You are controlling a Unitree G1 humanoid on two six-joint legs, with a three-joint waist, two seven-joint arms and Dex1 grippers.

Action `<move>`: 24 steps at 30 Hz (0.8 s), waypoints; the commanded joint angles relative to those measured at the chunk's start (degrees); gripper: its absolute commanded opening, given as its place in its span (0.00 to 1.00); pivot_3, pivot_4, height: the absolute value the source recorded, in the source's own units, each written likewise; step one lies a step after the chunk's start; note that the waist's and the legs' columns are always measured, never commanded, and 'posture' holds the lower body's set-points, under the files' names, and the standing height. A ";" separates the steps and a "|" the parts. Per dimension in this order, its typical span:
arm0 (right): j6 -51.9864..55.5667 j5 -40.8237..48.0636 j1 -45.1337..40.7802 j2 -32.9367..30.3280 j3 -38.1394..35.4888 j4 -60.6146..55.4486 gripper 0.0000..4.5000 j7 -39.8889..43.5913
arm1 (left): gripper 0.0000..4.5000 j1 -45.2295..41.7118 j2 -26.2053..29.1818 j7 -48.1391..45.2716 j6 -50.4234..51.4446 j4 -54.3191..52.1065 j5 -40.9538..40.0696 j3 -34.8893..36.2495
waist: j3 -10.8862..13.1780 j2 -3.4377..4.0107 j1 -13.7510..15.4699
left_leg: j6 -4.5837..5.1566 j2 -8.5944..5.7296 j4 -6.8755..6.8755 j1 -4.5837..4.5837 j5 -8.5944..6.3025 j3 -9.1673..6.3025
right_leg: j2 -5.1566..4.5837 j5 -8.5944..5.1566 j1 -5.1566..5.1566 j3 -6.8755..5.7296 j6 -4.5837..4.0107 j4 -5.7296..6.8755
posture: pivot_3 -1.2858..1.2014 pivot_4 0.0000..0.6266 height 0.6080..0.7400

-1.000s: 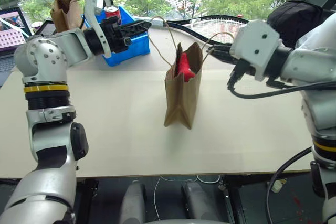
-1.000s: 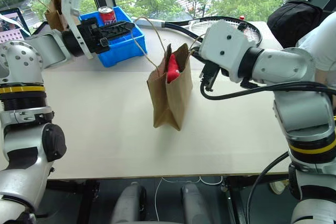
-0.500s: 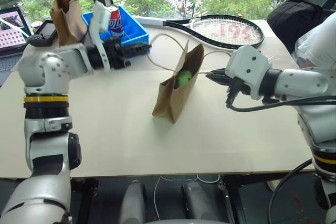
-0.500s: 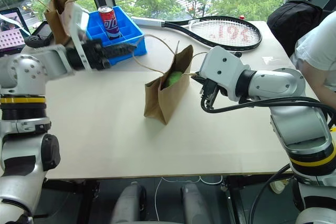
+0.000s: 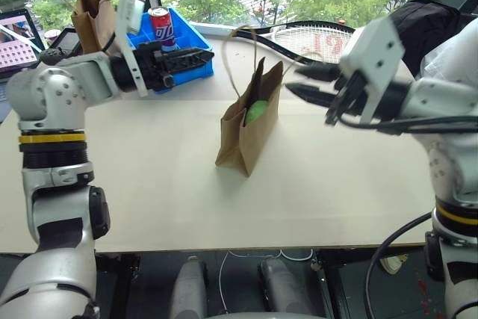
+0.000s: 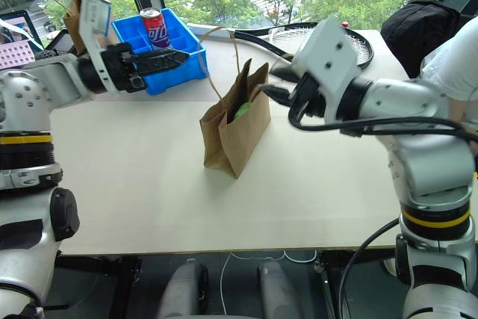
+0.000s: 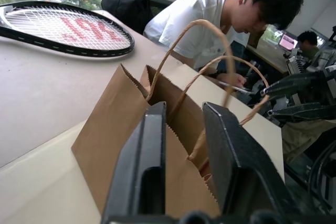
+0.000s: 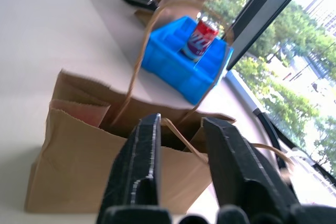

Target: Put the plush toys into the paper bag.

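- Leftmost, the left gripper (image 5: 202, 55) hangs level above the table (image 5: 149, 184) in front of the blue bin (image 5: 196, 41), its jaws spread with nothing between them and only just clear of the bag's near handle.
- Next, the paper bag (image 5: 248, 128) stands near the middle of the table, leaning a little, its mouth open and its two twisted handles looped upward free of both grippers.
- Inside the mouth the green plush toy (image 5: 256, 111) shows; the red one I cannot make out for certain.
- By my judgement the bag is light, thin and easily tipped or creased; the handle loops are the safest hold, pinched gently near their tops.
- Plush of this sort should be soft, light and forgiving, so a squeeze across the body would do no harm.
- Rightmost, the right gripper (image 5: 302, 82) points at the bag's far side, jaws spread and empty, just beside the rim.
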 commanded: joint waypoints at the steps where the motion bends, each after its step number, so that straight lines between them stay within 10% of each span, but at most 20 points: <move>1: 4.72 8.49 -4.45 -0.18 -9.56 0.76 0.73 -1.00 | 0.74 -0.74 4.33 -5.49 -1.48 -2.90 -2.36 2.86 | 0.03 0.03 0.01 | 0.00 0.00 0.00 -0.02 0.00 0.00 | 0.00 0.00 -0.02 0.00 0.00 0.00 | 0.52 0.24 0.39; 4: 10.64 15.27 -5.44 -1.32 -14.84 0.47 0.96 -1.51 | 0.98 4.30 7.80 -11.01 -3.08 -6.12 -2.49 2.72 | 0.04 0.04 -0.06 | 0.00 0.00 0.00 0.00 0.00 0.00 | 0.00 0.00 -0.01 -0.01 -0.02 0.01 | 0.52 0.24 0.39; 8: 20.42 24.93 2.15 -5.69 -17.49 -3.55 0.99 1.02 | 1.00 13.80 10.23 -16.00 -6.80 -12.91 -1.53 0.21 | 0.04 0.04 0.15 | 0.01 0.02 -0.03 0.07 0.00 0.01 | -0.01 -0.03 0.02 -0.01 -0.09 0.02 | 0.52 0.24 0.39; 21: -2.63 3.83 15.06 4.46 6.36 5.93 0.05 -10.07 | 1.00 23.02 -0.62 -9.26 -21.55 -16.08 8.04 -7.16 | 0.05 0.01 -0.61 | 0.06 0.03 0.03 0.35 0.02 0.07 | 0.02 -0.15 0.33 0.09 0.22 -0.03 | 0.52 0.24 0.39; 24: -8.74 -0.42 13.18 8.91 10.02 10.94 0.01 -10.70 | 1.00 23.88 -2.50 -8.06 -20.86 -18.24 7.45 -7.99 | 0.06 0.04 -0.55 | 0.07 0.05 -0.01 0.35 0.01 0.02 | 0.08 -0.14 0.33 0.05 0.19 -0.04 | 0.52 0.24 0.39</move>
